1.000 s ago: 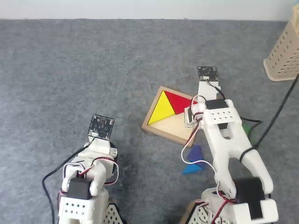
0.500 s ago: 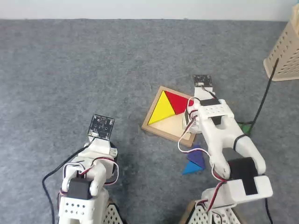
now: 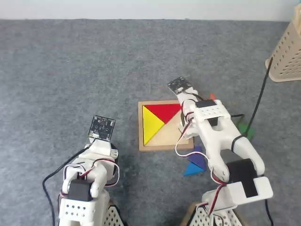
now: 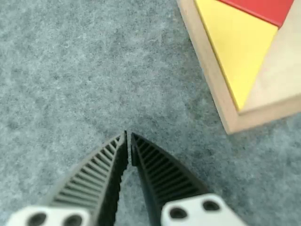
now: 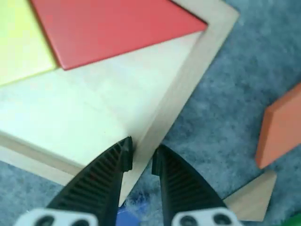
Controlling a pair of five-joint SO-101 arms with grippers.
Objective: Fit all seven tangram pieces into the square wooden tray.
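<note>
The square wooden tray (image 3: 161,147) lies mid-table, with a red triangle (image 3: 164,111) and a yellow triangle (image 3: 151,124) inside. My right gripper (image 5: 141,154) is shut on the tray's rim (image 5: 188,89), one finger inside the tray and one outside. Loose pieces lie close by: an orange one (image 5: 282,125), a tan triangle (image 5: 254,203), blue pieces (image 3: 194,163) and a green one (image 3: 245,128). My left gripper (image 4: 128,139) is shut and holds nothing. It hangs over bare carpet, a little short of the tray's corner (image 4: 230,123).
Grey carpet covers the table. A cream perforated tower (image 3: 287,52) stands at the far right edge, and a black cable (image 3: 257,103) runs down from it past the right arm (image 3: 221,136). The left arm (image 3: 91,169) sits at the near left.
The right gripper has swung left with the tray's rim in it. The tray has turned from a diagonal to square with the table and shifted left. The left arm has not moved.
</note>
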